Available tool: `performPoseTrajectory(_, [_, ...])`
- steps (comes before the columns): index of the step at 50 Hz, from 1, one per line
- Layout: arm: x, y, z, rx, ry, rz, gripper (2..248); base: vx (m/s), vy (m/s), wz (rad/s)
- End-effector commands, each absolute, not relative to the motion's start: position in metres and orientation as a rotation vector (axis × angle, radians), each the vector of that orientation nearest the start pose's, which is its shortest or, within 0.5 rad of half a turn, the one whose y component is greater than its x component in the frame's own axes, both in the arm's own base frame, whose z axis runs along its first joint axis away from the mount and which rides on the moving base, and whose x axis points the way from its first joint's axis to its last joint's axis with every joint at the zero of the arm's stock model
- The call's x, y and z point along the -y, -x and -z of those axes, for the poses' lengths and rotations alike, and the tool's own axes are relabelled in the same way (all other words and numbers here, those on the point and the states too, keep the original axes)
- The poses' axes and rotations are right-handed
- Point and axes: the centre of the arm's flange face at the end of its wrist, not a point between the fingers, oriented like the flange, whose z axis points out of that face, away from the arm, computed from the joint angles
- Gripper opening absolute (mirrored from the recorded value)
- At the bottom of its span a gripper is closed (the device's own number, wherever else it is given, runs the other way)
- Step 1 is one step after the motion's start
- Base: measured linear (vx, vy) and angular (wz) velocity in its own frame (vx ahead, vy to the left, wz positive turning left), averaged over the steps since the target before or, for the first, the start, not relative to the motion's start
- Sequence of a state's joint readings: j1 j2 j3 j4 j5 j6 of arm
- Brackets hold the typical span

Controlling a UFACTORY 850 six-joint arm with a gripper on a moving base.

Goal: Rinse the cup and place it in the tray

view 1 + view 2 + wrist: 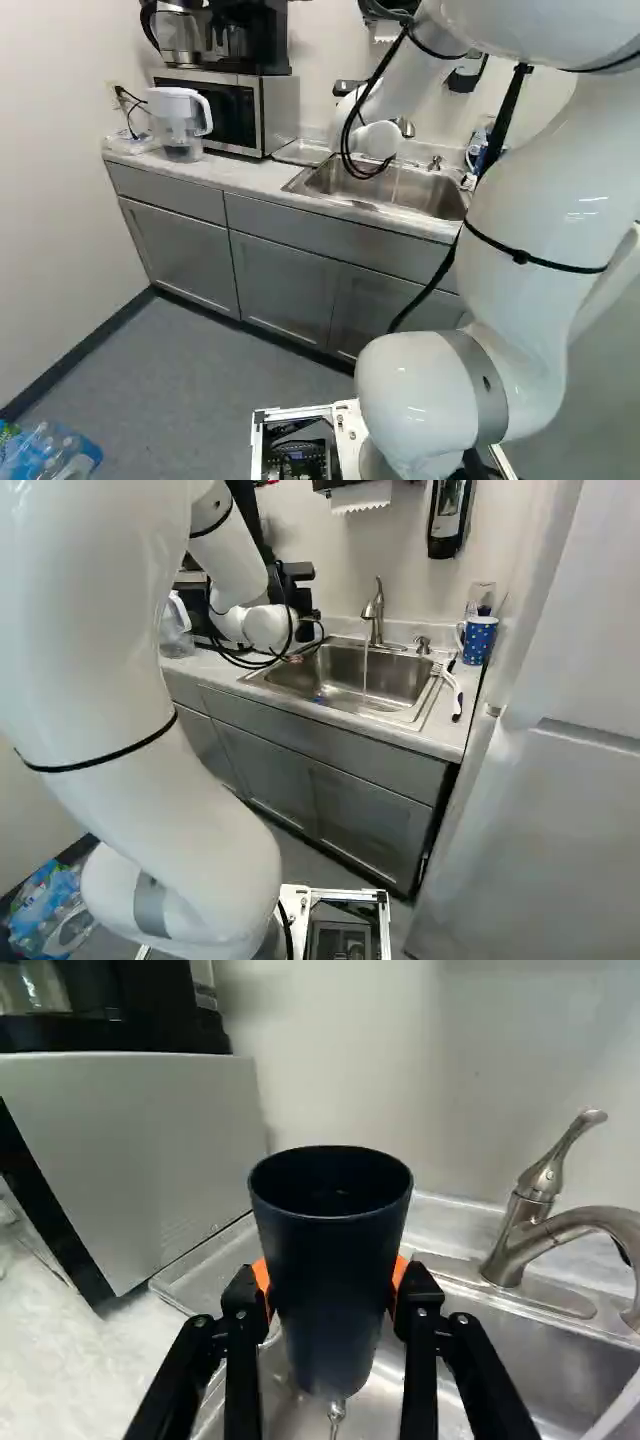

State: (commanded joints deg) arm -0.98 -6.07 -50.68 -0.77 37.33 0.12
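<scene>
Beyond the forearm in the right base view, the black body of my gripper (300,600) shows partly at the sink's left end. The wrist view has the gripper (332,1285) shut on a dark blue cup (330,1260), orange pads against both sides. The cup is roughly upright, its open rim showing, and water drips off its bottom. Under and ahead of it lies the metal sink (540,1370). A flat metallic tray (215,1260) lies between the sink and the microwave; the left base view shows this tray (302,151) too.
Water runs from the faucet (373,615) into the basin. The microwave (130,1140) stands close beside the gripper. Right of the sink are a blue dotted mug (479,640) and a brush (453,690). A water pitcher (178,125) stands before the microwave.
</scene>
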Motion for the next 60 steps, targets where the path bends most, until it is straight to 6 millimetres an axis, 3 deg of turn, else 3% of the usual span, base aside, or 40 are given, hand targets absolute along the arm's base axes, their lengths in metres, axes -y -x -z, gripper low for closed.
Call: performPoseTrajectory(60, [0.0085,-0.5362,-0.5413,-0.627,2.03,1.767,125,0.0,0.0,0.0])
